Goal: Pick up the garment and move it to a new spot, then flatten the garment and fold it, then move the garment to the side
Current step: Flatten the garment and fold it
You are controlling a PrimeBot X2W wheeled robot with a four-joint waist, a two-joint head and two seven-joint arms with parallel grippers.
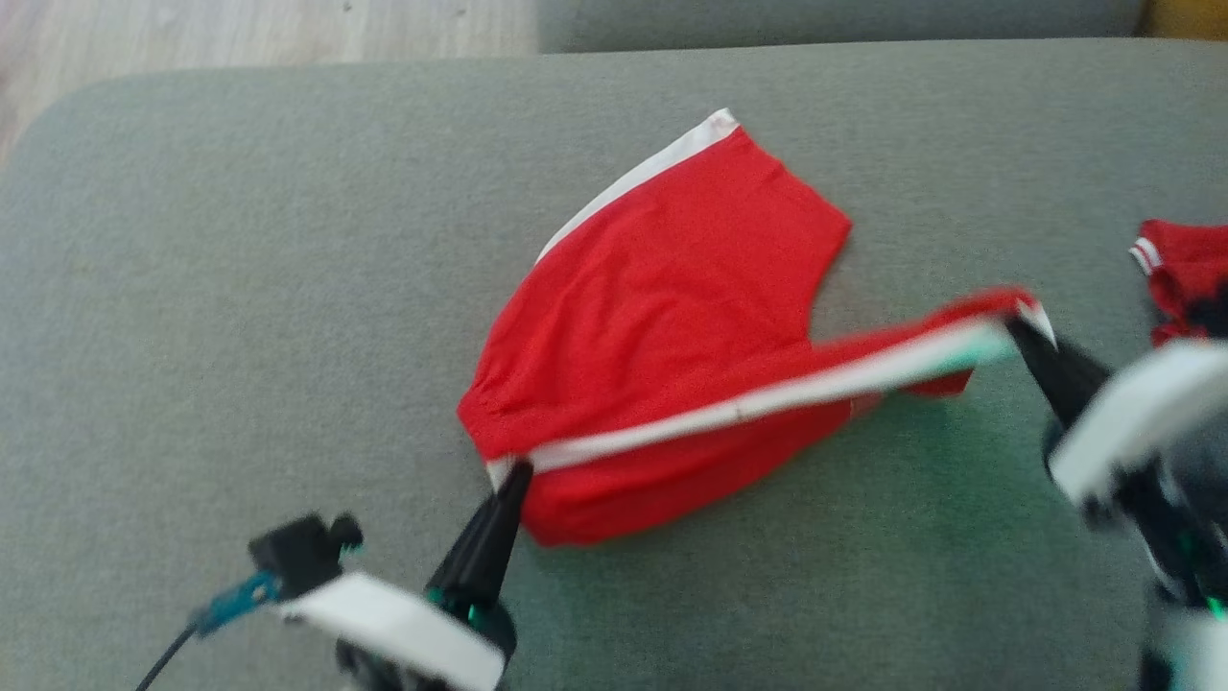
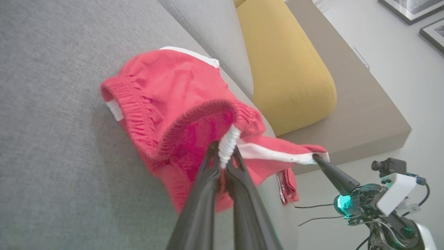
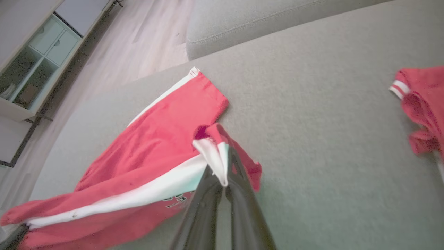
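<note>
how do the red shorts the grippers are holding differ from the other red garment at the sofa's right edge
The shorts are pinched by the left gripper and right gripper, one side lifted; the other garment lies bunched, ungripped. The shorts carry a broad white stripe; the other garment has thin white lines. Both are red, on the grey sofa.

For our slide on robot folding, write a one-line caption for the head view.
Left gripper and right gripper, fingers shut, stretch the red shorts by their white-striped side above the grey sofa seat.
</note>
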